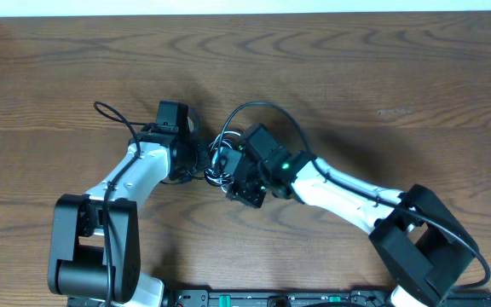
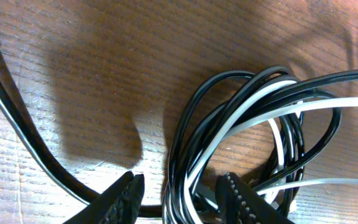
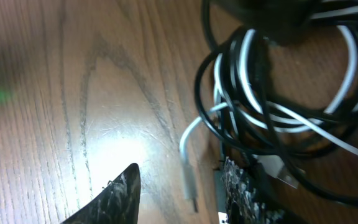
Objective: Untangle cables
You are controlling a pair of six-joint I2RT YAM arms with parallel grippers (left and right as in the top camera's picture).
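The black and white cables point(image 1: 219, 164) lie in one tangled coil on the wooden table between my two grippers. In the left wrist view, black cable loops point(image 2: 197, 112) and white cable strands point(image 2: 253, 106) overlap. My left gripper point(image 2: 182, 202) is open, with a bundle of these strands standing between its fingers point(image 2: 126, 199), a gap showing on each side. My right gripper point(image 3: 182, 193) is also open. The white cable's plug end point(image 3: 189, 180) lies flat on the table between its fingers, untouched. The rest of the coil point(image 3: 278, 93) sits just beyond the right finger point(image 3: 238, 193).
A thick black arm wire point(image 2: 17, 137) curves along the table left of the left gripper. Another arm wire point(image 1: 262, 106) arches over the right wrist. The two wrists point(image 1: 173, 128) point(image 1: 267, 158) stand close together over the brown wooden table point(image 1: 382, 68).
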